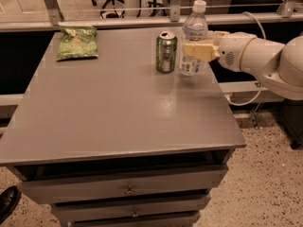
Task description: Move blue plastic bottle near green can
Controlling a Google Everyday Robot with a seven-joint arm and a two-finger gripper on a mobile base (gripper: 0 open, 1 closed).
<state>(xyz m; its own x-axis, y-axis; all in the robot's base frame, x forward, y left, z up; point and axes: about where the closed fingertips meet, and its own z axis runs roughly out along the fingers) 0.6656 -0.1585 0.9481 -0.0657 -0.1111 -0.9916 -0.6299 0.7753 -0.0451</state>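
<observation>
The blue plastic bottle point(193, 32), clear with a white cap and a white-blue label, is held upright just above the grey table point(118, 108) near its far right edge. The green can point(166, 51), green and silver with a pull-tab top, stands just left of the bottle with a small gap between them. My gripper point(195, 49) reaches in from the right, and its cream fingers point(201, 50) are closed around the bottle's middle.
A flat green chip bag point(76, 42) lies at the table's far left. Drawers point(128, 188) run under the table's front edge. A rail and an office chair stand behind the table. A dark shoe point(8, 201) shows at the bottom left on the speckled floor.
</observation>
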